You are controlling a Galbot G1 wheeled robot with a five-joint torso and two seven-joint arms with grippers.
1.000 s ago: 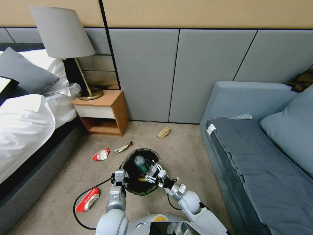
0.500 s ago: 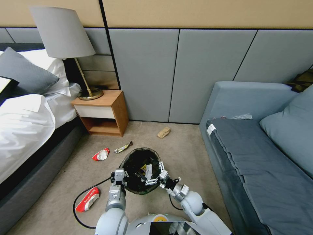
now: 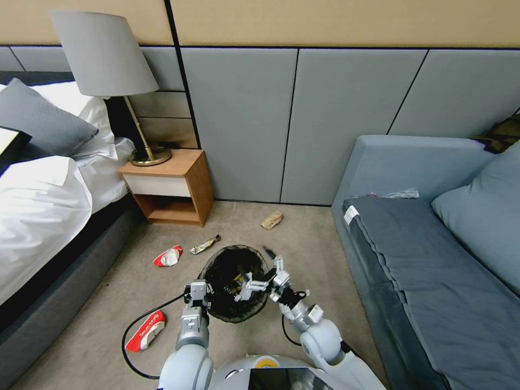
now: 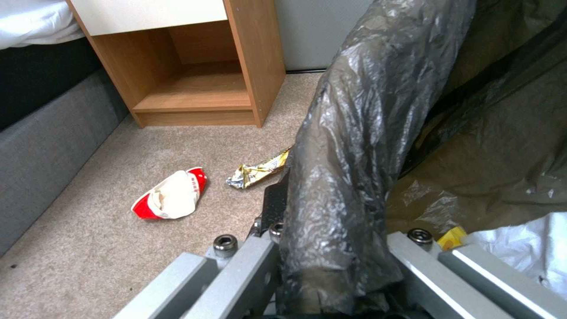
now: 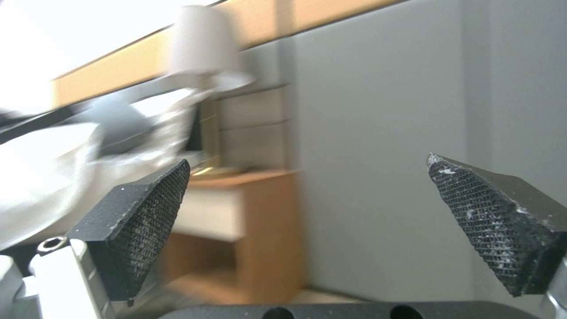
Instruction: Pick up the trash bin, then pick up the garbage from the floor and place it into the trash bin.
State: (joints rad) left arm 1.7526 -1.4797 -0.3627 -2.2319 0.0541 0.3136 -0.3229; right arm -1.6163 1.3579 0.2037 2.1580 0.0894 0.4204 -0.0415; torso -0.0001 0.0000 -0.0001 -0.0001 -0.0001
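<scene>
Right claw [image 3: 259,273]: spread wide, nothing between the fingers [image 5: 148,221]; it hangs over the bin's rim on the sofa side, tilted up toward the wall.

Left claw [image 3: 198,293]: clamped on the bed-side rim of the trash bin [image 3: 234,290]. In the left wrist view the black bag [image 4: 348,168] folded over that rim sits pinched between the two grey fingers. Inside the bin, just past the left claw, lie a yellow scrap [image 4: 452,237] and white tissue [image 4: 526,248].

Floor [image 3: 314,254] outward from the left claw:
- red-and-white wrapper [image 3: 147,331], just beside it on the bed side;
- second red-and-white wrapper [image 3: 168,257], farther out toward the nightstand [image 3: 173,187];
- foil wrapper [image 3: 204,245], next to that one, near the bin's far rim;
- brown crumpled paper [image 3: 272,219], beyond the bin, close to the wall.
</scene>
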